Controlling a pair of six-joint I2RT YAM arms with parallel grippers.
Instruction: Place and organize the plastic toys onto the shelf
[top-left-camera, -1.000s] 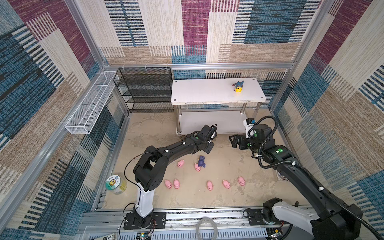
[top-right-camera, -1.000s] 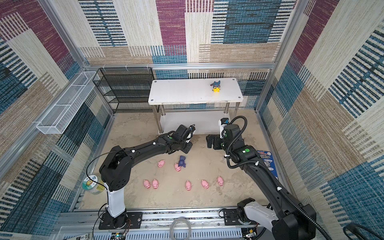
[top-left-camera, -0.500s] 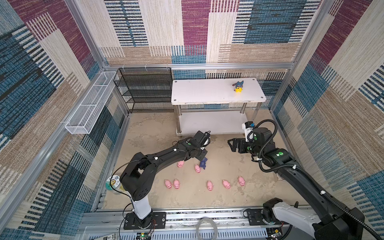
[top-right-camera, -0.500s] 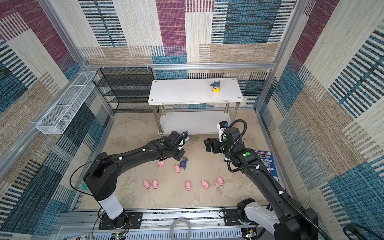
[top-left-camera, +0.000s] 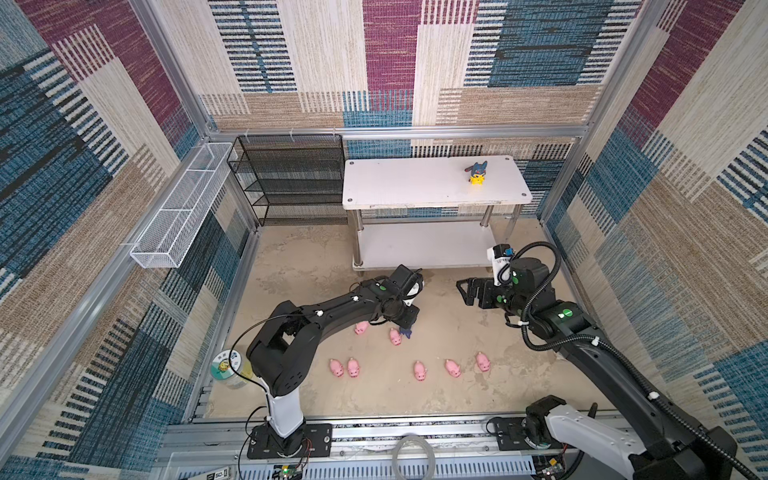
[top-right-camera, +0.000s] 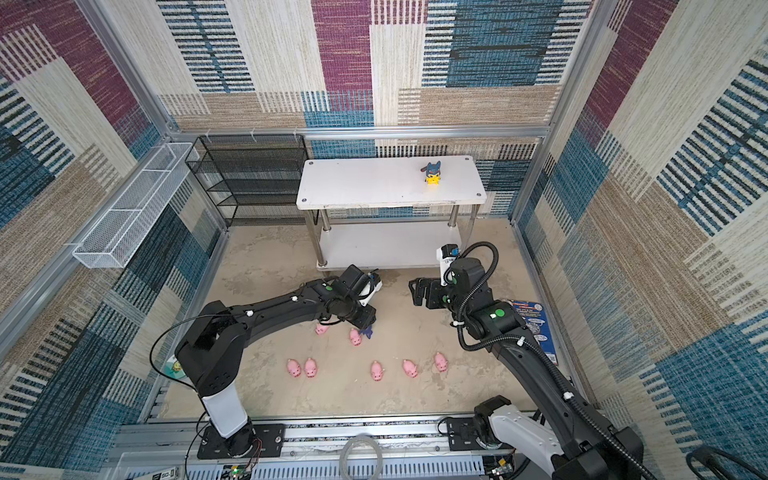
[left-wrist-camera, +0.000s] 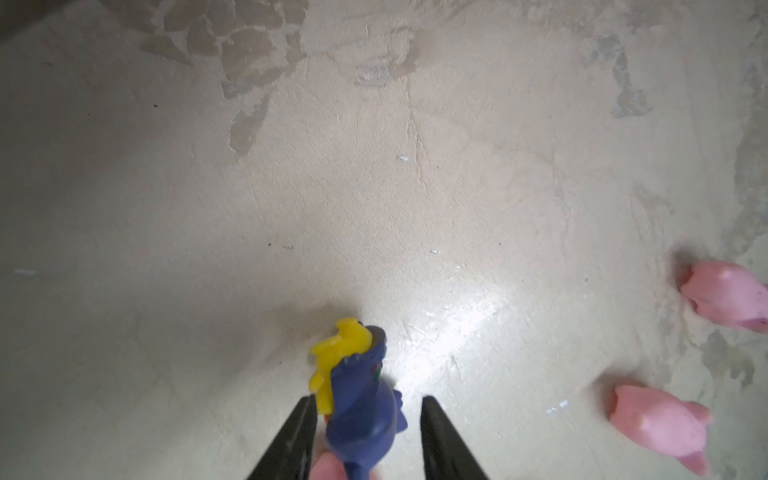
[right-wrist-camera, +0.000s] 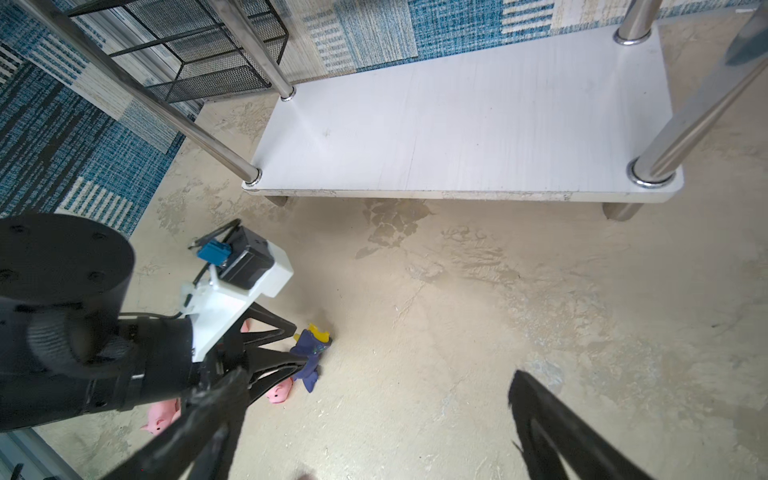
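Though both top views leave the hooded figurine (left-wrist-camera: 357, 415) mostly hidden under the left gripper (left-wrist-camera: 365, 400), the left wrist view shows it on the floor (left-wrist-camera: 415, 187) between parted fingers (left-wrist-camera: 299, 432) — right gripper (right-wrist-camera: 376, 376) gapes empty.

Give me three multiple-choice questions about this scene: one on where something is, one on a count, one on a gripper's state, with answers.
1. Where does the upright hooded yellow figurine stand?
A) on the white shelf's top tier
B) on its lower tier
C) in the white wire basket

2. How many pink pigs lie on the floor?
A) five
B) seven
C) nine

3. How is the right gripper?
A) shut on a pig
B) open and empty
C) shut on a figurine

Answers:
1 A, it stands on the top tier, toward the right in both top views.
2 B, seven can be counted in both top views.
3 B, its fingers are spread with only floor between them.
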